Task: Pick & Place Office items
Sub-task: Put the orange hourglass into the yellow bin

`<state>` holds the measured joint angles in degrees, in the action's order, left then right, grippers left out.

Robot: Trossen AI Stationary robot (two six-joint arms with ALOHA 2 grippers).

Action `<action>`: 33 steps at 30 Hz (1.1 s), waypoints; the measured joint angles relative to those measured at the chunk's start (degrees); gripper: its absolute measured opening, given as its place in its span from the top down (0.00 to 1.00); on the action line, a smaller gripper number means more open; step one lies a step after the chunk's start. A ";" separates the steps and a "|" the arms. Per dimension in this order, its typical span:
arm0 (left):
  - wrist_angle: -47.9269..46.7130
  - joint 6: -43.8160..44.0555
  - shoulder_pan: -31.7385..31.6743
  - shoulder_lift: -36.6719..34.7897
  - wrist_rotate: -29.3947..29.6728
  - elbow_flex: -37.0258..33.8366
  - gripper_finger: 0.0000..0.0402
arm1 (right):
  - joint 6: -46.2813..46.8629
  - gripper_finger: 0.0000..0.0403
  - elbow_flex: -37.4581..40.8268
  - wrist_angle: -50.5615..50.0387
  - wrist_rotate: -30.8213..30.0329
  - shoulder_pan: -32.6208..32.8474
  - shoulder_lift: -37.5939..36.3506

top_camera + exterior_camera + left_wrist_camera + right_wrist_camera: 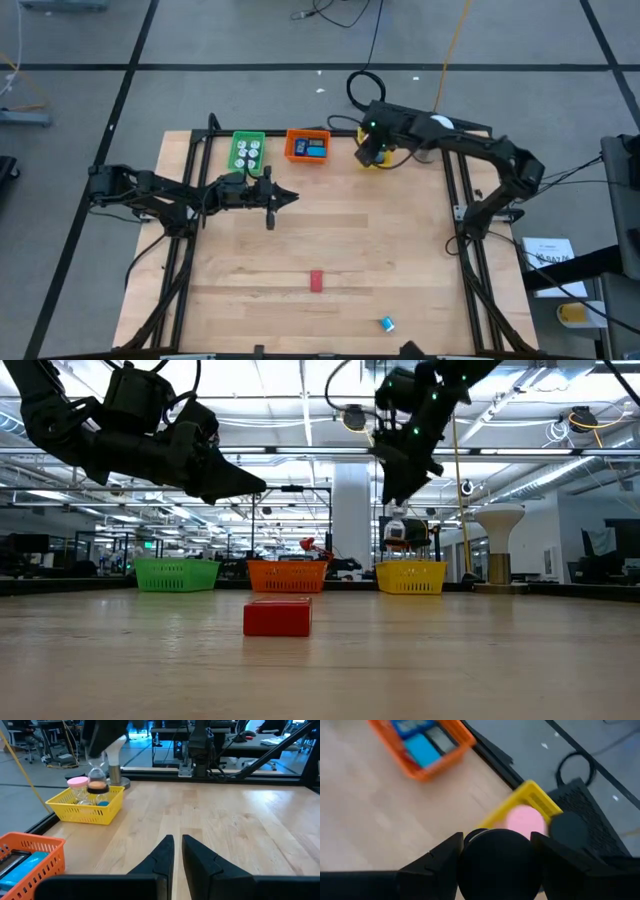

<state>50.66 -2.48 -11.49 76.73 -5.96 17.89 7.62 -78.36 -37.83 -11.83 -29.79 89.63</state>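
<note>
Office items lie scattered across the pale wooden table (400, 250). A black round-topped cylinder (499, 862) sits clamped between the right gripper's (495, 851) two fingers, directly over the yellow tray (532, 800) at the table's far edge. Both wrist views and the low view show this grip; from above, the right gripper (372, 150) hides both the piece and most of the tray.

In that tray a pink disc (524, 821) shows; the left wrist view adds a pink-capped clear roll (78, 784) and an orange-banded one (97, 786) standing above the yellow tray's (85, 810) lattice wall.

Next along, the orange tray (307, 147) holds a flat blue block (422, 749) and a grey one (441, 739). The green tray (247, 152) carries several small white pieces, visible only from overhead.

Out on the open wood, a red rectangular block (316, 281) lies near the middle front, and a small blue piece (386, 323) lies nearer the front edge.

The left gripper (177, 851) hangs above the table's left-centre, its tapered fingers nearly together with nothing between them.
</note>
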 joint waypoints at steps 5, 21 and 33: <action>0.04 0.00 0.00 0.00 0.00 0.00 0.89 | -1.25 0.50 3.81 3.71 1.90 -3.91 0.09; 0.06 -0.02 0.00 0.00 0.00 0.00 0.89 | -3.10 0.48 11.83 11.45 4.61 -5.09 0.09; 0.08 -0.02 0.00 0.00 0.00 0.00 0.89 | -5.31 0.43 12.95 14.53 4.61 -5.02 0.09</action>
<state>50.74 -2.50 -11.49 76.73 -5.96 17.89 2.31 -65.41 -23.30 -7.22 -34.81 89.71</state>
